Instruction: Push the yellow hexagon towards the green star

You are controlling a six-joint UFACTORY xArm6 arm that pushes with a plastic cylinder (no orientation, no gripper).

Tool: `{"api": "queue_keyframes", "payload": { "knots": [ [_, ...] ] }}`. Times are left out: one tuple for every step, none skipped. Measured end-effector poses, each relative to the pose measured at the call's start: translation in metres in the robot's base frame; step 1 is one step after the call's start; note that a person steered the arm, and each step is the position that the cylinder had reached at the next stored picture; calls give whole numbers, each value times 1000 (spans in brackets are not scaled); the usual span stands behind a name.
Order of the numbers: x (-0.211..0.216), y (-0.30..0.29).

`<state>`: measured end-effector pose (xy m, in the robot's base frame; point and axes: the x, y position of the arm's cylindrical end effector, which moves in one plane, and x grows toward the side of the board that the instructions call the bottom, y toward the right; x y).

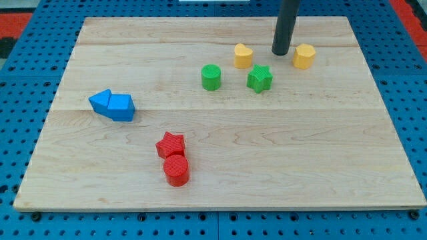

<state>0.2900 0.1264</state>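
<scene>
No readable text, labels, brands, numbers or signs anywhere. Wooden board [220, 160]: bare grain only. Blocks plain, no markings: yellow hexagon [304, 56], yellow heart [243, 55], green star [259, 79], green cylinder [211, 77], two blue blocks [112, 105], red star [171, 144], red cylinder [177, 170]. Dark rod above my tip [280, 53]: unmarked. Blue pegboard [27, 87] around the board: holes only, no lettering.

A single camera is looking down at a slant from beyond the near edge of the wooden board [220, 167], facing the far edge. It is sitting close enough that the board is filling nearly the whole view, left to right.
</scene>
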Motion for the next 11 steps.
{"api": "queue_keyframes", "payload": {
  "knots": [
    [9,37],
    [25,41],
    [59,62],
    [28,54],
    [21,78],
    [62,106],
    [83,104],
    [89,194],
    [139,174],
    [128,109],
    [105,93]
  ]
}}
